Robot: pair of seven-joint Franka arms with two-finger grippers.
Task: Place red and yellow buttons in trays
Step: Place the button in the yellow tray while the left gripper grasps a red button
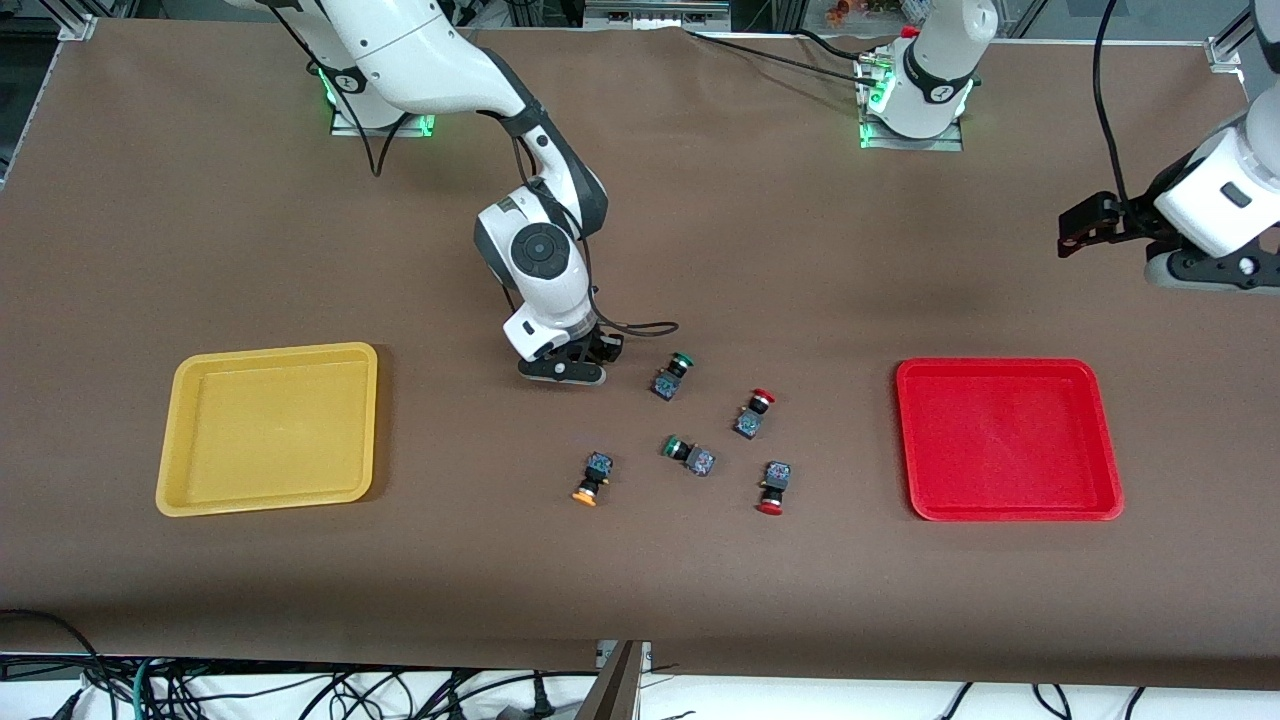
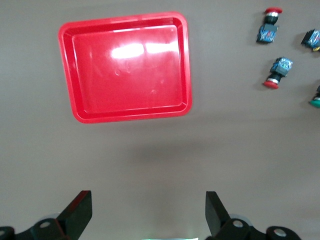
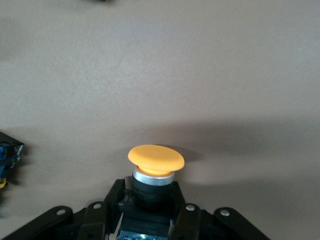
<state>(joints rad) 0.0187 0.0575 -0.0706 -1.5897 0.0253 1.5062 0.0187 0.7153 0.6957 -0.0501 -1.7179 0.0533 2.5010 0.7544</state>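
robotics lab, brown-covered table (image 1: 700,600), bolted arm bases (image 1: 915,125), aluminium framing (image 1: 75,25), loose cables (image 1: 250,690) underneath

Brown-covered table (image 1: 700,600), black cables (image 1: 300,695) under its near edge.

Table (image 1: 700,230): brown covering, matt, faintly grained, cloth-like.
Red tray (image 2: 125,67): glossy smooth plastic, bright glare patches upper centre of the left wrist view.
Yellow tray (image 1: 268,428): smooth plastic, softer sheen.
Orange-yellow button (image 3: 155,158): smooth satin plastic cap over a shiny metal collar, black body.
Right gripper (image 3: 150,212): matt black, silver screw heads.
Arm shells: glossy white.
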